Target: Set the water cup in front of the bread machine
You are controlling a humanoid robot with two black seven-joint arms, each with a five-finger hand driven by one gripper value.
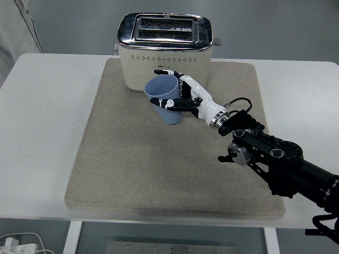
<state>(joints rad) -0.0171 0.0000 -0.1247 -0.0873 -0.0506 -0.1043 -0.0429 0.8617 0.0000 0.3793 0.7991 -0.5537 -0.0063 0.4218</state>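
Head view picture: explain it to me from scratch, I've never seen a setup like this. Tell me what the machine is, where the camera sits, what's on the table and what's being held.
The camera sits high on a humanoid robot, looking down over a white table. The black arm from the right ends in the right hand, a five-fingered hand in white and black. Its fingers are wrapped around a blue cup, which is tilted. Just behind the cup stands a cream toaster with a chrome top and two slots. Both are over a beige mat on the table. The other arm is out of view.
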